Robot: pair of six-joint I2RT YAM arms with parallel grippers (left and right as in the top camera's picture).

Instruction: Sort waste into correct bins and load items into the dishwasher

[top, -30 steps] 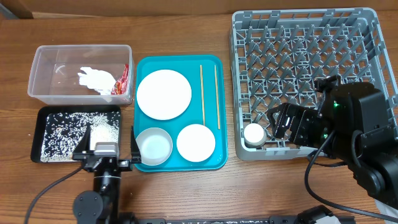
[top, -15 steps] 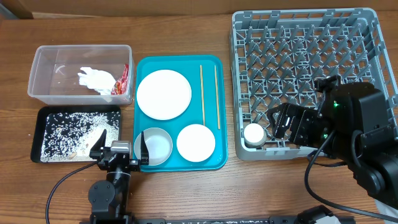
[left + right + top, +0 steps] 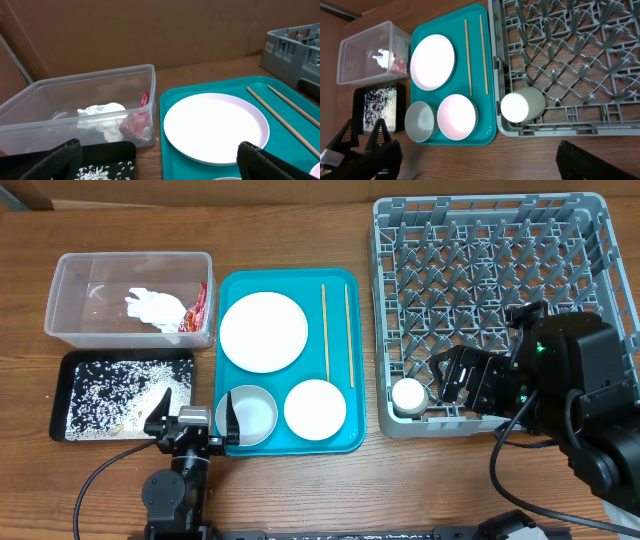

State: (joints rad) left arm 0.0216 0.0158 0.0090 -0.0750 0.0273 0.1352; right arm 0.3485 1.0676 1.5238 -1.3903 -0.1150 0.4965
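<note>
The clear tub [image 3: 62,290] holds the crumpled napkin [image 3: 155,307] and the red wrapper [image 3: 197,308]. The black tray [image 3: 60,400] holds rice grains [image 3: 105,395]. The white plate [image 3: 263,331], two bowls [image 3: 247,414] [image 3: 315,408] and two chopsticks [image 3: 324,330] [image 3: 348,335] lie on the teal tray [image 3: 340,285]. The small cup [image 3: 409,396] lies in the front left corner of the grey dish rack [image 3: 380,240]. My left gripper [image 3: 192,423] is open and empty, well above the gap between the black tray and the left bowl. My right gripper [image 3: 450,377] is open and empty, just right of the cup.
The left wrist view shows the tub [image 3: 75,95], the plate [image 3: 215,125] and a brown cardboard wall behind. The right wrist view shows the cup [image 3: 520,106] in the rack [image 3: 560,60] and bare wood in front. My right arm hangs over the rack's front right part.
My left gripper has moved right from over the black tray's corner to beside the left bowl, then stayed still. The right arm has not moved.
</note>
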